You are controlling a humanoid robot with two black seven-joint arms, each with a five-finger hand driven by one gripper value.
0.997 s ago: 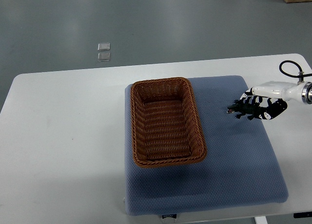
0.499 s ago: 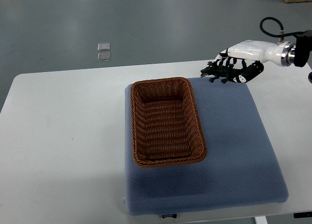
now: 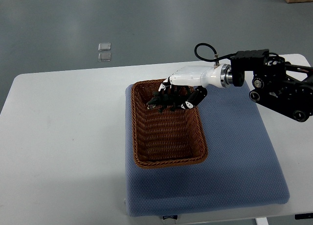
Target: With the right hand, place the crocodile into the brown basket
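Swung left, right hand point(image 3: 188, 80) holds dark crocodile point(image 3: 160, 100) over brown basket point(image 3: 168, 162).

Right hand point(image 3: 190, 78): reaches in from the right over the basket's far end, fingers point(image 3: 192, 98) curled around the crocodile.
Crocodile point(image 3: 160, 101): dark, head pointing left, over the basket's far inside.
Brown basket point(image 3: 169, 162): woven, rectangular, on the mat's left part.
Mat point(image 3: 234, 156): blue, lying on the white surface point(image 3: 63, 137).
Floor: two small pale squares point(image 3: 104, 52), far left.

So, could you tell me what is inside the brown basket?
The basket floor looks bare; the right hand holding the crocodile over its far end hides that part.
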